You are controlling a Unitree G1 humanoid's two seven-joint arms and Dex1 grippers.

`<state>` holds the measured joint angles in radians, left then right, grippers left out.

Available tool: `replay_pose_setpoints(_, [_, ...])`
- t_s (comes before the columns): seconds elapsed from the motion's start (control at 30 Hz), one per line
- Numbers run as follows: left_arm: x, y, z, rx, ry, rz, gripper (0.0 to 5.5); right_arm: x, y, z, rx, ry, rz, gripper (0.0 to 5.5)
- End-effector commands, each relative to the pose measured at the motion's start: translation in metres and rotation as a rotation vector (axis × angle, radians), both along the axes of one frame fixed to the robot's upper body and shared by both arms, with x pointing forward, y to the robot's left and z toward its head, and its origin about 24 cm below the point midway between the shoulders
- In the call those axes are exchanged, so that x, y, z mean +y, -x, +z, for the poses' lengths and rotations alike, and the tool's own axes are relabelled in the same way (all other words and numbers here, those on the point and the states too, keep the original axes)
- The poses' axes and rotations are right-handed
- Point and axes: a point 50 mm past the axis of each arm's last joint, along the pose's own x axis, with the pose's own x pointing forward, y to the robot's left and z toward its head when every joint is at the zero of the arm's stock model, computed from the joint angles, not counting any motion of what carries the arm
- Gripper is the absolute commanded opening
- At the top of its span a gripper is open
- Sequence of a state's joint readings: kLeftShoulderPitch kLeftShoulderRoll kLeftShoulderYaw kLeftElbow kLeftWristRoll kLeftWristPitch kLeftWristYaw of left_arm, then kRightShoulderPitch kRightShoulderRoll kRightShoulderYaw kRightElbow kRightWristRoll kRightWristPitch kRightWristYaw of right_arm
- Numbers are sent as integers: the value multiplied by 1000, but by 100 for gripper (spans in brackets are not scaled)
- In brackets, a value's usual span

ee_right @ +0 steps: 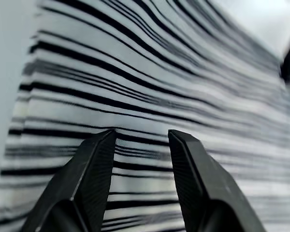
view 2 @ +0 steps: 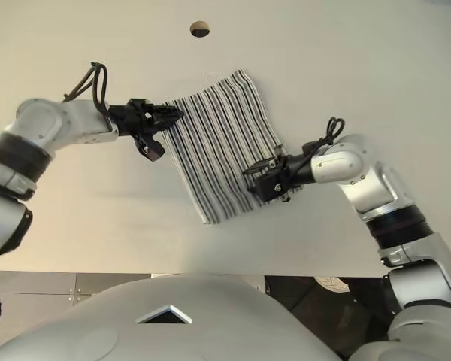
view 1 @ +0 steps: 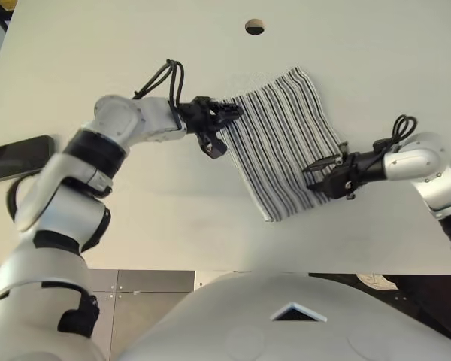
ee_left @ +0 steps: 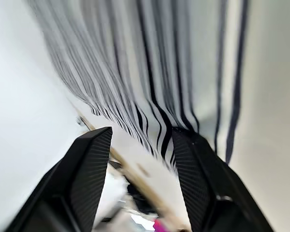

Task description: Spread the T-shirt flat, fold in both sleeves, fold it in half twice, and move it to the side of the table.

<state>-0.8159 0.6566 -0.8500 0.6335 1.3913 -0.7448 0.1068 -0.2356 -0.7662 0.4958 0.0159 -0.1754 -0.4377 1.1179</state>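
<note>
Left pincer [ee_left: 141,133] and right pincer [ee_right: 142,133] gape open beside folded, black-and-white striped T-shirt [view 1: 282,131].

Round hole [view 1: 254,27] far ahead; dark flat device [view 1: 15,158] off to the left.

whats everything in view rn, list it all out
T-shirt: one, white with dark stripes, folded into a rectangle, lying mid-table at an angle
table: one, white, under everything
hole: one, round, tan-rimmed, in the tabletop beyond the T-shirt
flat object: one, dark, at the table's left edge
left pincer: one, black, open, at the T-shirt's far left corner
right pincer: one, black, open, over the T-shirt's near right edge
</note>
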Motion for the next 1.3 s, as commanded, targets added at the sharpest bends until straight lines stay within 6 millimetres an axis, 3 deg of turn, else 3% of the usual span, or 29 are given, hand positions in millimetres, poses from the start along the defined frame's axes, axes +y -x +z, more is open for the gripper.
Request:
replay_pose_setpoints(0.03, [2, 0, -3, -38, -27, -102, 231, 11, -7, 3, -65, -83, -23, 200])
replay_pose_setpoints(0.27, [12, -13, 2, -71, 29, -64, 231, 10, -14, 10, -102, -174, -81, 200])
replay_pose_setpoints(0.33, [11, -16, 15, -35, 225, 37, 231, 9, -14, 21, -88, -266, -114, 200])
replay_pose_setpoints(0.4, [10, -22, 41, 1, 490, 146, 231, 2, -16, 38, -25, -404, -186, 200])
replay_pose_setpoints(0.5, [19, -21, 80, 105, 843, 256, 231, -28, -22, 57, 8, -508, -298, 200])
replay_pose_setpoints(0.57, [25, -8, 89, 213, 936, 269, 231, -50, -23, 58, 7, -480, -351, 200])
replay_pose_setpoints(0.63, [33, 21, 77, 441, 906, 315, 251, -82, -19, 54, 30, -391, -423, 220])
replay_pose_setpoints(0.73, [49, 74, 42, 799, 705, 414, 298, -126, -12, 48, 85, -250, -530, 273])
replay_pose_setpoints(0.87, [60, 113, 15, 1007, 493, 503, 343, -148, 0, 37, 130, -86, -551, 327])
replay_pose_setpoints(0.97, [65, 133, -3, 1103, 385, 554, 383, -150, 5, 30, 104, 21, -485, 362])
replay_pose_setpoints(1.1, [64, 146, -19, 1112, 312, 548, 383, -145, 8, 23, 0, 104, -368, 362])
replay_pose_setpoints(1.3, [42, 152, -32, 1075, 367, 432, 383, -116, 7, 7, -186, 29, -223, 362])
